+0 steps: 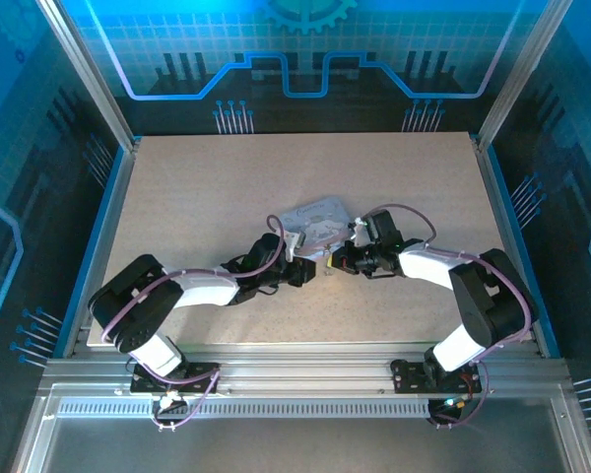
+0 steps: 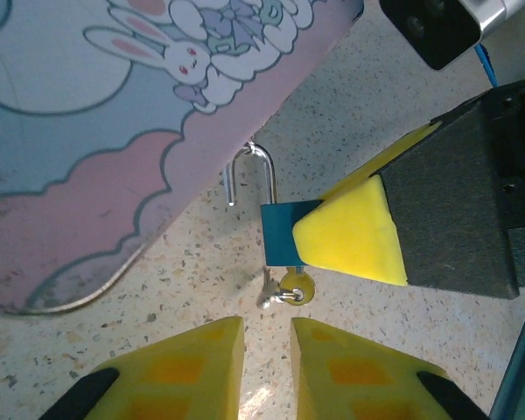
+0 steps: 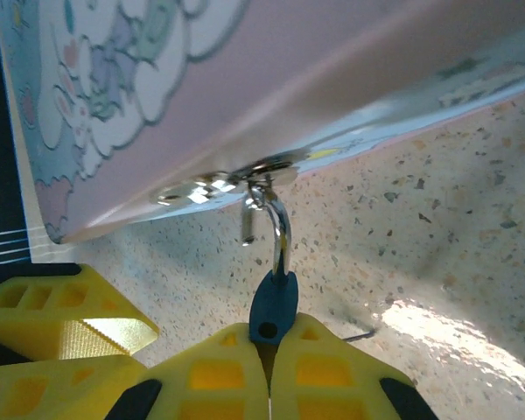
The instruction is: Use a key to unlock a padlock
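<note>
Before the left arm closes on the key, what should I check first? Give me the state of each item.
1. Right gripper shut on the padlock: ok.
2. Key sitting at the padlock's underside: ok.
3. Left gripper lined up with the key: ok.
4. Left jaws around the key: not ok, tips short of it.
5. Shackle through the hasp of the tin: ok.
6. Shackle locked: cannot tell, one leg seems free.
</note>
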### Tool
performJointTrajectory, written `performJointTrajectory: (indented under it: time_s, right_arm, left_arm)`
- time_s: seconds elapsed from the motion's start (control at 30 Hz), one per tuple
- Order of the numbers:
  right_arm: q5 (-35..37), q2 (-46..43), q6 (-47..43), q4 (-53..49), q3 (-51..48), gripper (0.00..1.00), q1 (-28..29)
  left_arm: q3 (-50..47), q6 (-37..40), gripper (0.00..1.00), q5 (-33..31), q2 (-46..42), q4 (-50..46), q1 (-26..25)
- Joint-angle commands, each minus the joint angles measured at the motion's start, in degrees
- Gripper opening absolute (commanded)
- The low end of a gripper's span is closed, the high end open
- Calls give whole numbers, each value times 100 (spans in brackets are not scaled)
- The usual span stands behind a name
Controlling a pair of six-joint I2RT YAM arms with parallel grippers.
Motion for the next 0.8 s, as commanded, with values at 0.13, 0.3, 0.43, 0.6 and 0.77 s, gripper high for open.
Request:
performJointTrajectory:
  time_s: [0.13, 0.3, 0.43, 0.6, 0.77]
  right_arm:
    - [-302, 169, 682, 1091, -473, 0, -186]
    - [-174, 54, 957, 1224, -567, 0, -187]
    - [-67, -56, 1100, 1210, -610, 0, -186]
    - [43, -165, 1290, 1231, -682, 0, -199]
    - [215, -276, 1630, 1229, -798, 0, -198]
  left_arm:
    - [145, -205, 18, -39, 157, 98, 142]
    - [235, -208, 18, -6, 246, 110, 161]
    - [285, -240, 17, 3, 307, 120, 161]
    - [318, -248, 16, -6, 338, 121, 173]
    - [325, -266, 16, -26, 355, 126, 169]
